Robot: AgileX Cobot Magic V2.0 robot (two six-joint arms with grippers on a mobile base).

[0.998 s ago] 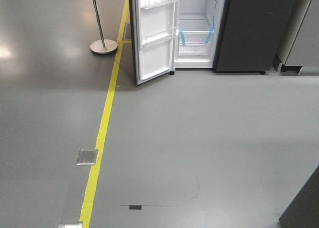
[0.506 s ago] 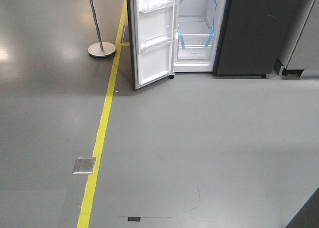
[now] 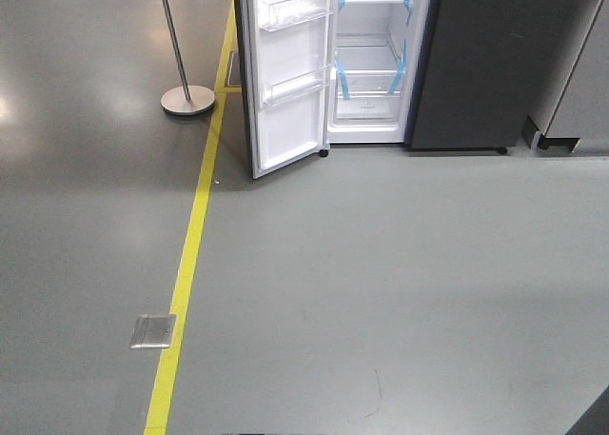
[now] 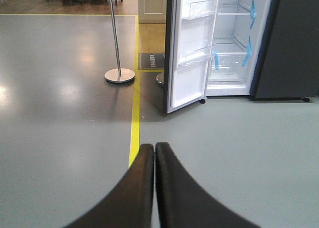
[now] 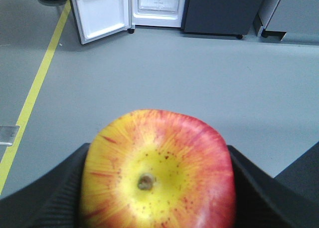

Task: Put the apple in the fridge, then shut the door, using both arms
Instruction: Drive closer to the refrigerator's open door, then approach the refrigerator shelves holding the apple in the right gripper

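Step in hand, as I judge it: carrying the apple across open floor toward the fridge, which stands well apart from the robot, so nothing is placed yet. The right gripper clamps the apple between its two dark fingers, stem end facing the camera. The left gripper has its jaws pressed together, holding nothing. The door is swung wide open, white lining and clear bins showing, so the shelves are reachable. To do this well: squeeze the apple firmly, aim for the opening to the right of the door and not the door's edge, stay right of the yellow line and the pole stand, and save the free left arm for pushing the door shut afterwards. Views: only the right wrist view shows the apple, and it blocks much of the lower frame. The front view shows neither arm, but does give the whole floor ahead plus a metal floor plate. The left wrist view alone shows the empty left fingers and more of the upper shelves.
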